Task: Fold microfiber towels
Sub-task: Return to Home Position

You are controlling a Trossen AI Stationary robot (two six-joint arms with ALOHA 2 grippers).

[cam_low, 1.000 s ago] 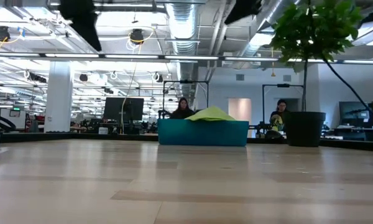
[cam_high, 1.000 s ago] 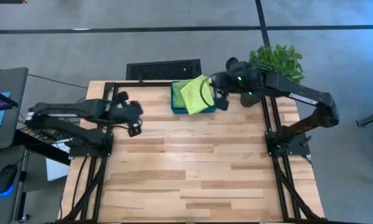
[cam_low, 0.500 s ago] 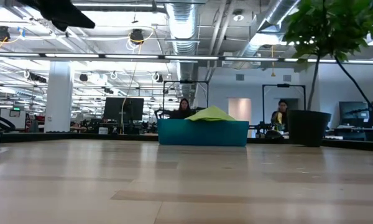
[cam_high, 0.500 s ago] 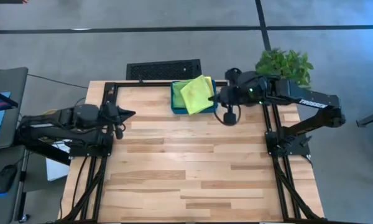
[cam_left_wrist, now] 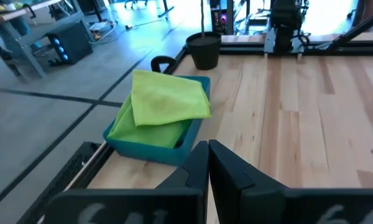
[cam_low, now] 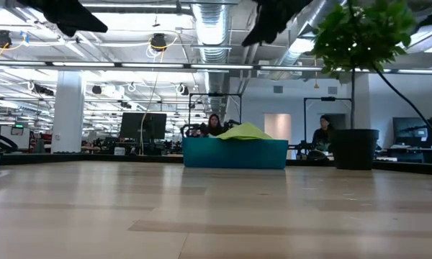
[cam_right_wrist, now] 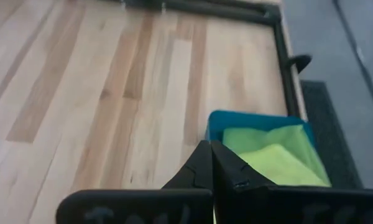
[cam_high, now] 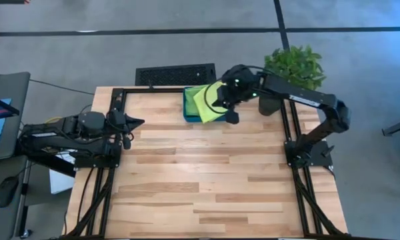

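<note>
A stack of folded lime-green microfiber towels (cam_high: 209,101) lies in a rigid teal bin (cam_high: 190,112) at the table's far edge. It also shows in the left wrist view (cam_left_wrist: 165,104), the right wrist view (cam_right_wrist: 275,154) and the low view (cam_low: 243,132). No teal towel shows. My right gripper (cam_high: 221,107) (cam_right_wrist: 210,154) is shut and empty, high above the bin's right side and slanting toward the table's left. My left gripper (cam_high: 132,123) (cam_left_wrist: 208,154) is shut and empty near the table's left edge, pointing toward the bin.
A potted plant (cam_high: 295,65) stands at the far right corner, just behind my right arm. A black frame rail (cam_high: 120,93) runs along the table's edges. The wooden table top (cam_high: 207,180) stretches bare from the bin to the near edge. People sit in the room behind (cam_low: 213,124).
My left gripper has drawn back toward the table's left edge and then kept still. My right gripper first swung away from the bin toward the right and near side, then came back toward the left and far side, and now hangs over the bin. The towels have not moved.
</note>
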